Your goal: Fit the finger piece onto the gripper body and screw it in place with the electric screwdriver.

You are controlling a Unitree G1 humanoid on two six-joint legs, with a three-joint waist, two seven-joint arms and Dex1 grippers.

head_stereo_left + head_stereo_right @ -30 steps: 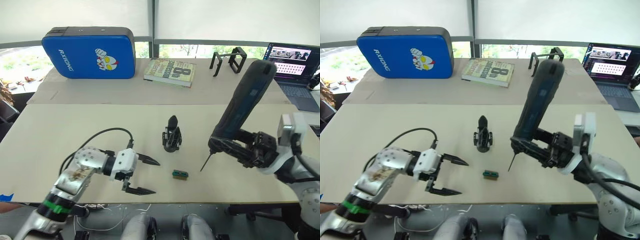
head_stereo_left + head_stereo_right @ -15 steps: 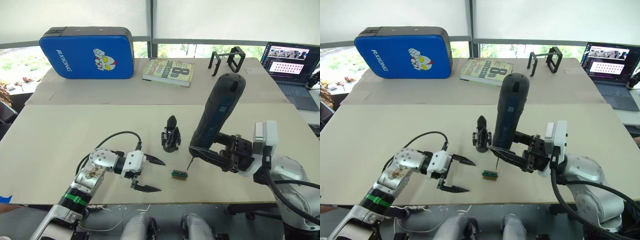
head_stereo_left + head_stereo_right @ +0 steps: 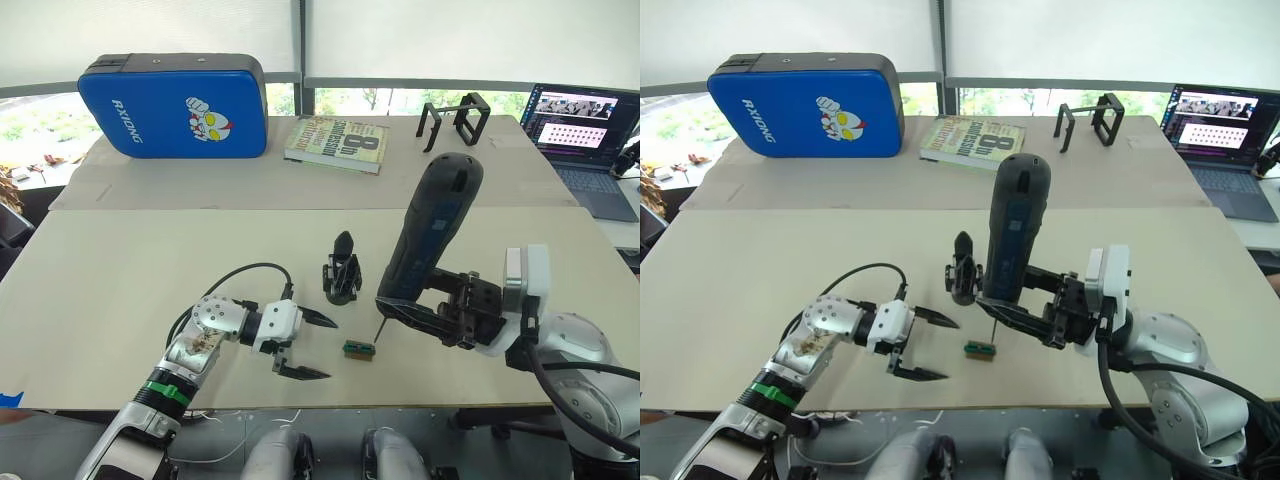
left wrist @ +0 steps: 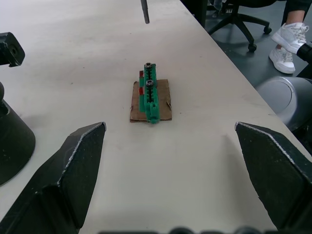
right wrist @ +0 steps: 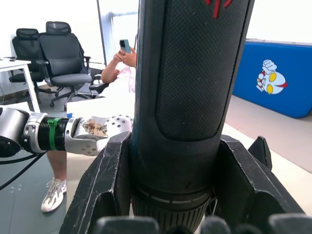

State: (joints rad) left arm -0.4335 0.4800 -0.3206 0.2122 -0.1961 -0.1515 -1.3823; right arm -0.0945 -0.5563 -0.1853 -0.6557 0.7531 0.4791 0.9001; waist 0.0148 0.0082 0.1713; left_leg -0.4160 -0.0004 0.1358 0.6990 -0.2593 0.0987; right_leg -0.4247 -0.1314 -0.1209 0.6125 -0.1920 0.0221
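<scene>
Over the last second the right gripper has carried the electric screwdriver in from the right side of the table toward the middle, and tipped it from a strong lean to nearly upright; its thin bit now hangs just above and beside the small green block, which holds two screws on a brown card. The right gripper's fingers are clamped around the lower barrel of the tool. The left gripper has slid forward along the near edge, its two black fingers spread wide and holding nothing, aimed at the green block with a clear gap to it on each side. The judgement: both arms are converging on the screw holder, probably to pick a screw onto the bit, not yet to drive one. The gripper body stands upright just beyond the green block, between the two arms, near the screwdriver's barrel but apart from it. Its pointed finger piece sticks up on top, apparently already seated; whether it is fully home cannot be told.
</scene>
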